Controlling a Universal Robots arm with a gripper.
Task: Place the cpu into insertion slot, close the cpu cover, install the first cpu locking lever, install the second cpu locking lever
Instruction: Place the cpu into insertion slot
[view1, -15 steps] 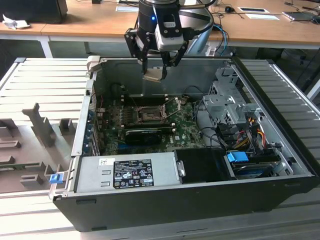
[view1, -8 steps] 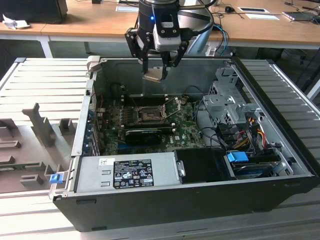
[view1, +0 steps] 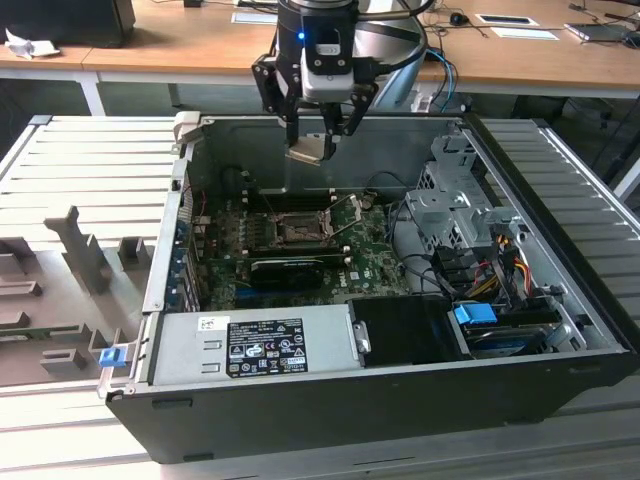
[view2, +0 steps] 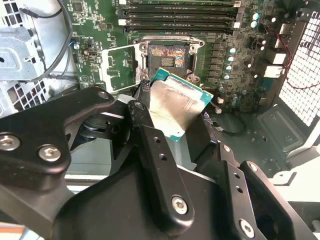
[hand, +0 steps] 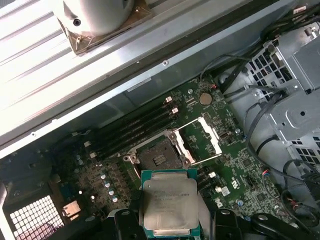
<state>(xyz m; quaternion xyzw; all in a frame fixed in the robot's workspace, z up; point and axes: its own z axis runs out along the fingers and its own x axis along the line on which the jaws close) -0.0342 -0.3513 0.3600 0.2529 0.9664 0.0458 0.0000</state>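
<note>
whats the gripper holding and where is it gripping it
The gripper holds the cpu, pinched by two opposite side edges, flat face clear. It is not yet in the slot.

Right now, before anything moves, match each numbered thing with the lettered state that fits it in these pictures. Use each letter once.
Things:
1. cpu
2. slot
3. cover
4. gripper

States:
A. bare, with nothing set in it
B. swung open, off to one side of the slot
C. held in the air
D. shut on the cpu

Pairs: 1-C, 2-A, 3-B, 4-D
</note>
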